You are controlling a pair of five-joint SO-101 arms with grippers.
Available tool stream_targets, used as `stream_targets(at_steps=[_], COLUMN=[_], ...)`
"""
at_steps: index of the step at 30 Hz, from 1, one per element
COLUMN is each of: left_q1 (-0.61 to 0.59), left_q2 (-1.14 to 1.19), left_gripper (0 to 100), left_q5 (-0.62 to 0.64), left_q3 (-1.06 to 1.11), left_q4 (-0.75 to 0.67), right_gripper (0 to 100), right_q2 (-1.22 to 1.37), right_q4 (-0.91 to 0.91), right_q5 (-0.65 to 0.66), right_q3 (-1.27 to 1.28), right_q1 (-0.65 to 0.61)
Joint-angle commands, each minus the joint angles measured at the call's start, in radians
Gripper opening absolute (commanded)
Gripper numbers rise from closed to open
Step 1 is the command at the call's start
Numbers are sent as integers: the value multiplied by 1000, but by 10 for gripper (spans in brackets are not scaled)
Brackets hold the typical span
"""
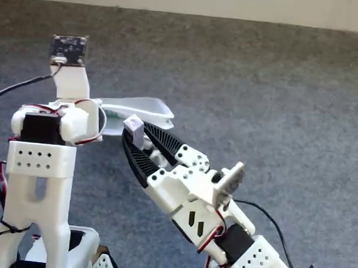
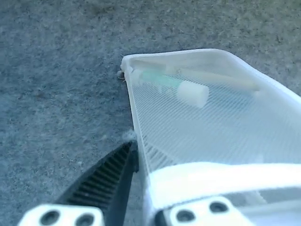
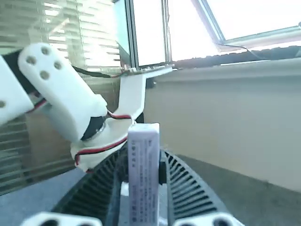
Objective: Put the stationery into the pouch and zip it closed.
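A translucent white mesh pouch (image 2: 211,127) is held off the grey carpet, with my left gripper (image 2: 141,160) shut on its near edge; one black finger (image 2: 108,181) lies outside the mesh. Inside it lie a green pen (image 2: 160,79) and a short white cylinder (image 2: 193,93). In the high view the pouch (image 1: 141,109) juts out from the left arm. My right gripper (image 1: 134,132) sits just beside and above the pouch, shut on a small white eraser block (image 1: 133,126). The eraser (image 3: 143,141) stands upright between the ribbed black fingers of the right gripper (image 3: 143,165).
Grey carpet (image 1: 278,97) covers the whole work area, with free room to the right and far side. The left arm's white body (image 1: 40,162) stands close to the right gripper. A wall and windows (image 3: 188,28) lie beyond.
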Motion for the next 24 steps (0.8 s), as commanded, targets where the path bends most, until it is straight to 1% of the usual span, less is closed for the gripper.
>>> stream_targets(at_steps=[1,4,7,10,18,24], left_q1=[54,70,67,64,64,62], left_q2=[-30,-30,-30,-30,-30,-30], left_gripper=[11,11,11,11,11,11], left_q5=[-8,-9,-9,-9,-9,-9], left_q3=[-13,-15,-15,-15,-13,-13], left_q4=[11,17,15,15,17,17], right_gripper=[5,5,5,5,5,5], right_q2=[-15,1,91,223,509,639], right_q4=[-177,-199,-214,-280,-498,-556], right_q5=[14,14,14,14,14,14], right_q3=[24,24,7,-47,-93,-88], right_q1=[16,16,16,18,91,87])
